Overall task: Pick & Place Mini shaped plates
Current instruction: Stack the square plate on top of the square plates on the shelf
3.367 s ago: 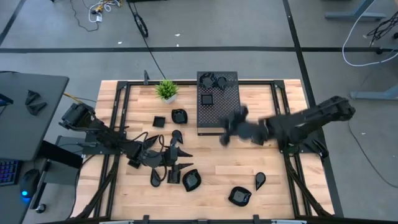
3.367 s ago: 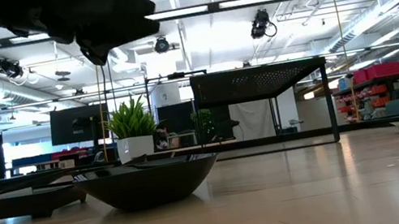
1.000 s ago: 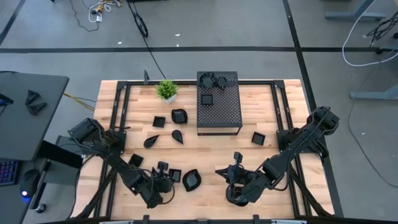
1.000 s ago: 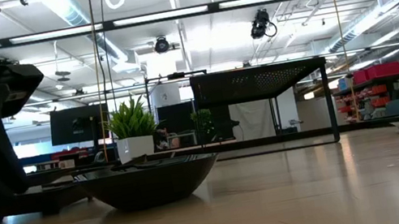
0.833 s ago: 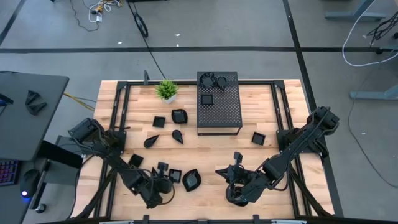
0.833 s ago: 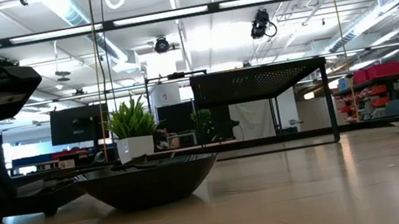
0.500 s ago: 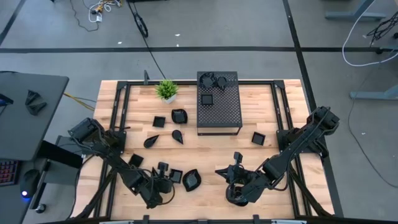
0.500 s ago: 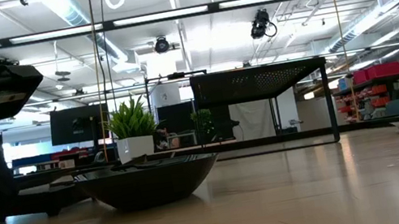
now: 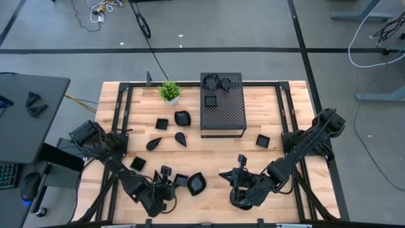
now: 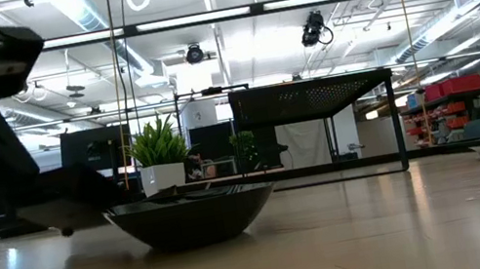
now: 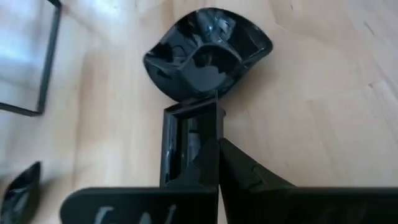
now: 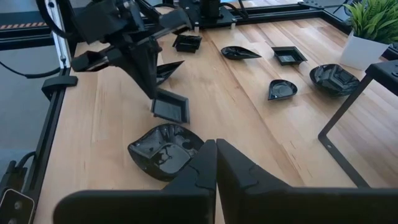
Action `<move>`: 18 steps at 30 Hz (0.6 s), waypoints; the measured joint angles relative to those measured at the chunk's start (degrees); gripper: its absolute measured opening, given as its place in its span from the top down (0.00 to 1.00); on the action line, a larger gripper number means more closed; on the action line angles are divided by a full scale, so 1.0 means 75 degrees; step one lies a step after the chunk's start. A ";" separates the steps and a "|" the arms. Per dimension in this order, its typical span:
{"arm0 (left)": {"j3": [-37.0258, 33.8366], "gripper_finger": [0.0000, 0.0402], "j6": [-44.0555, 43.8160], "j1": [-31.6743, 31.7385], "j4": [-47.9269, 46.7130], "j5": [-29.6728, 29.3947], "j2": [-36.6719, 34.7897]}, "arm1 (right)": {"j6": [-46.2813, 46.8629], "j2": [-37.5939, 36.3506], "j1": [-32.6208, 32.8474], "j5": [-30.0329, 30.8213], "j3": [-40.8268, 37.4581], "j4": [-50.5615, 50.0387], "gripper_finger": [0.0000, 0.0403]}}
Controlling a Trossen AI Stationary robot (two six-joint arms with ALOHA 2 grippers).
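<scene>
Far left of the desk [image 9: 209, 152]: one small square plate [image 9: 138, 163] lies flat near my left arm, apart from the others. Just right of it, my left gripper [image 9: 169, 183] sits low at the desk's near edge, fingers pinched on the rim of another square plate [image 11: 186, 140]; from the right wrist view that plate [image 12: 170, 107] hangs tilted under the gripper [image 12: 149, 78], seemingly just clear of the wood. Just to its right, a rounded leaf-shaped plate [image 9: 196, 183] rests upright on the desk, close to the pinched plate; I cannot tell whether they touch. Farther back: a teardrop plate [image 9: 153, 144], a square one [image 9: 162, 123], a second teardrop [image 9: 180, 138] and a rounded dish [image 9: 182, 117], all well apart from my grippers. A potted plant [image 9: 169, 92] stands at the far edge. Centre: the perforated box [image 9: 224, 117], with a square plate [image 9: 211, 100] and a few more plates [image 9: 218, 81] on top. Right of centre, my right gripper [image 9: 238, 190] is near the front edge, fingers pressed together with nothing between them. A lone square plate [image 9: 262, 140] lies beyond it.
</scene>
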 joint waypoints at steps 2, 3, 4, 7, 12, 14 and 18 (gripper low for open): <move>0.0167 1.00 0.0004 -0.0016 -0.0367 -0.0090 0.0000 | 0.0000 0.0000 0.0000 0.0000 0.0000 -0.0001 0.98; 0.0257 1.00 0.0003 -0.0019 -0.0541 -0.0121 0.0000 | -0.0003 0.0000 0.0000 0.0001 0.0000 -0.0001 0.98; 0.0350 1.00 0.0006 -0.0019 -0.0693 -0.0137 0.0000 | -0.0006 0.0000 0.0000 0.0002 0.0000 -0.0003 0.98; 0.0680 1.00 0.0011 -0.0019 -0.1283 -0.0284 0.0000 | -0.0008 0.0000 0.0000 0.0003 0.0000 -0.0003 0.98; 0.1403 1.00 0.0109 -0.0001 -0.2457 -0.0863 0.0000 | -0.0090 0.0000 0.0000 0.0003 0.0000 -0.0006 0.98; 0.1780 1.00 0.0172 0.0104 -0.3140 -0.1078 0.0000 | -0.0140 0.0000 0.0000 0.0000 0.0000 -0.0006 0.98; 0.2578 1.00 0.0584 0.0564 -0.4343 -0.1693 -0.0001 | -0.0143 -0.0003 0.0000 0.0001 0.0000 -0.0006 0.98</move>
